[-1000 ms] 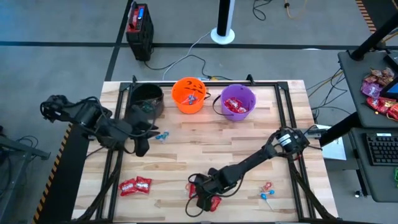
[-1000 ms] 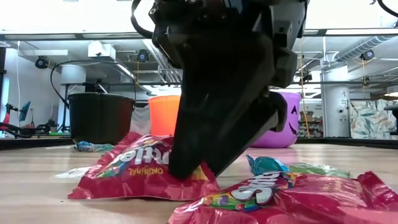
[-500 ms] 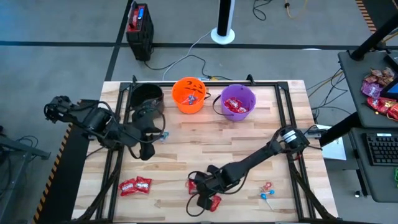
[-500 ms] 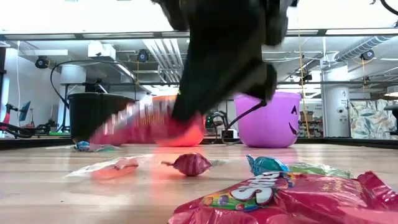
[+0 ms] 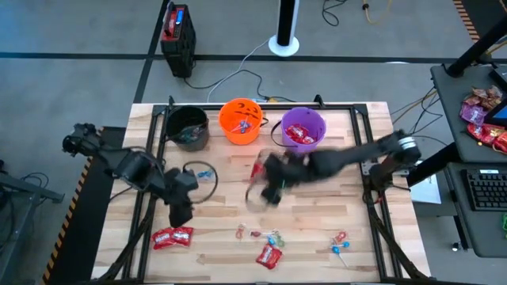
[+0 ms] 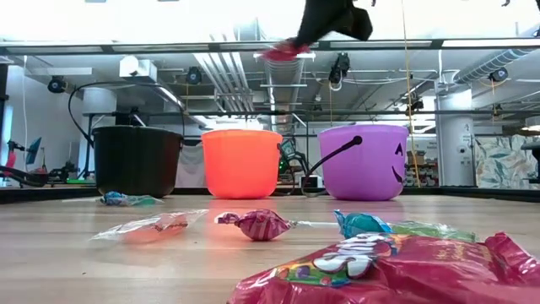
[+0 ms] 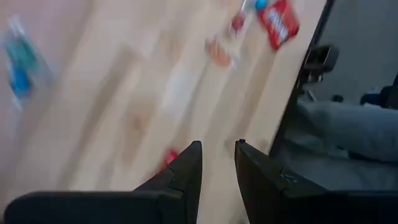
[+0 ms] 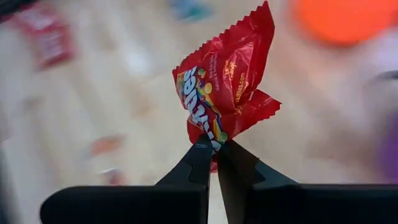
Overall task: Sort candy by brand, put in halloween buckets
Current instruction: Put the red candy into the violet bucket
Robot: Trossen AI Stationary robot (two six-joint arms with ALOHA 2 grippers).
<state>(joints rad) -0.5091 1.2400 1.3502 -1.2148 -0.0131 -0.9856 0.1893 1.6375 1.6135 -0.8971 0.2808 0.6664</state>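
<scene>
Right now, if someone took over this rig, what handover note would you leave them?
Right hand: shut on a red packet, raised mid-table near the purple bucket.
Left hand: fingers slightly apart, holding nothing, over the table's left side.
Done: red packets show inside the purple bucket; the orange bucket and black bucket hold some pieces too.
Left: two red packets front left, one front centre, small sweets beside it, lollipops front right, a blue piece near the left hand.

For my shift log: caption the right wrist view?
Right gripper shut on a red Skittles packet, lifted above the wooden table.
</scene>
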